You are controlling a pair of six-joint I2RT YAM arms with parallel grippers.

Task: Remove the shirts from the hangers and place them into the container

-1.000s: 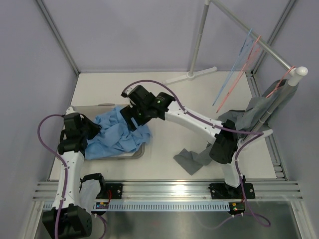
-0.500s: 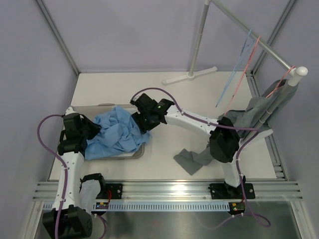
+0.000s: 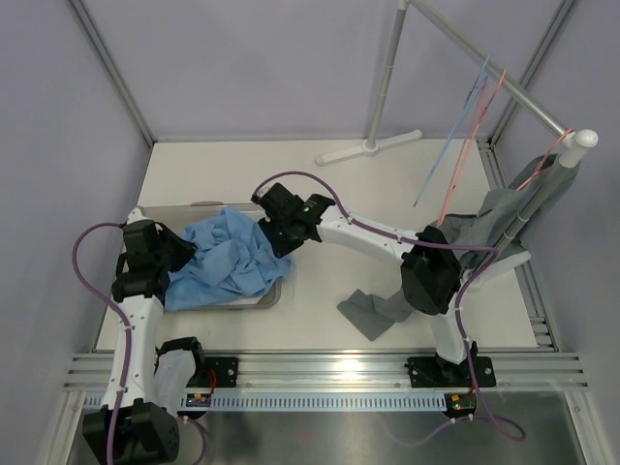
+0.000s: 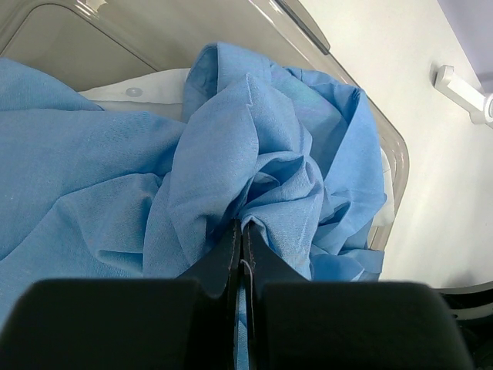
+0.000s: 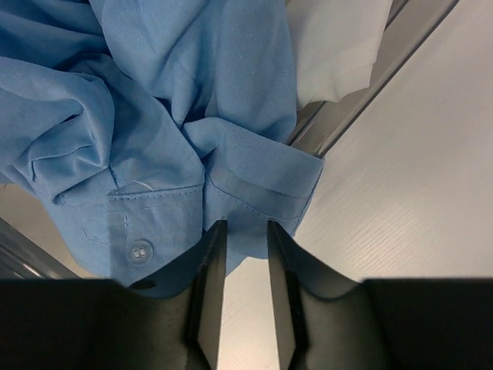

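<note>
Light blue shirt (image 3: 228, 266) heaped in container (image 4: 154, 35), hem spilling over its right rim onto worktop (image 3: 387, 194). Left claw (image 4: 241, 227) pinches a fold; right claw (image 5: 237, 227), part-spread, sits at that hem.

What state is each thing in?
light blue shirt, crumpled in the container
white shirt, under it in the container
grey shirt, hanging on a pink hanger
blue hanger, bare on the rack
other pink hanger, bare too
left gripper, shut on the light blue shirt
right gripper, open at its edge
</note>
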